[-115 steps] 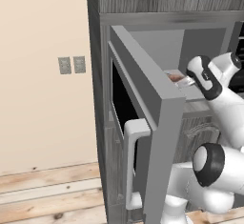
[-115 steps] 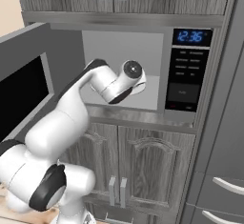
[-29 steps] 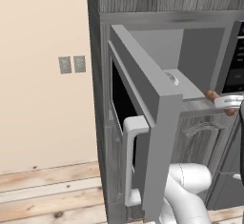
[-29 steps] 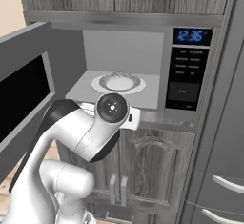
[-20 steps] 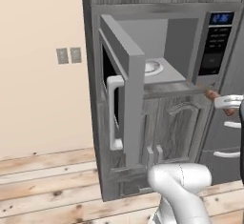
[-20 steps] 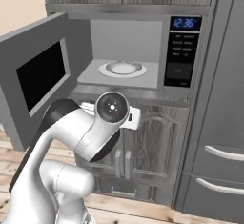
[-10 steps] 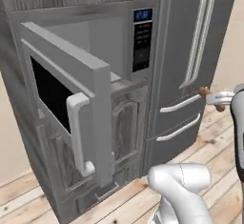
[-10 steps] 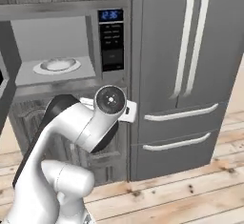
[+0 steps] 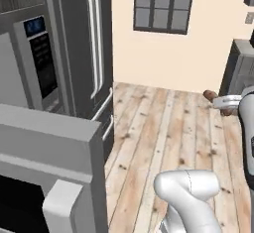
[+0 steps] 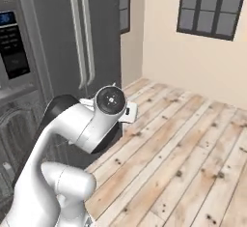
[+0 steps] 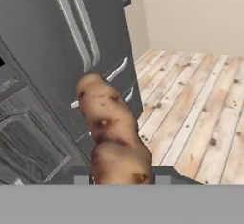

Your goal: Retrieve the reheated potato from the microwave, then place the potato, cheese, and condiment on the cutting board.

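A tan-pink speckled potato (image 11: 112,127) fills the middle of the hand view, and my gripper (image 11: 121,178) is shut on its near end. From the left base camera the gripper (image 9: 224,101) sits at the far right at mid height, with the potato (image 9: 210,95) poking out to its left. The microwave (image 9: 37,53) is at the left, its open door (image 9: 49,147) jutting across the lower left corner; its control panel (image 10: 12,33) shows at the left edge of the right base view. The cheese, the condiment and the cutting board are out of view.
A tall dark double-door fridge (image 9: 84,43) stands right of the microwave, also seen as the fridge (image 10: 72,37). Pale plank floor (image 9: 163,128) stretches toward a beige wall with a window (image 9: 161,4). A grey cabinet (image 9: 243,68) stands at the far right.
The whole picture has swung from the microwave to the fridge and the open floor, so the base has turned. The potato stays in the shut gripper.
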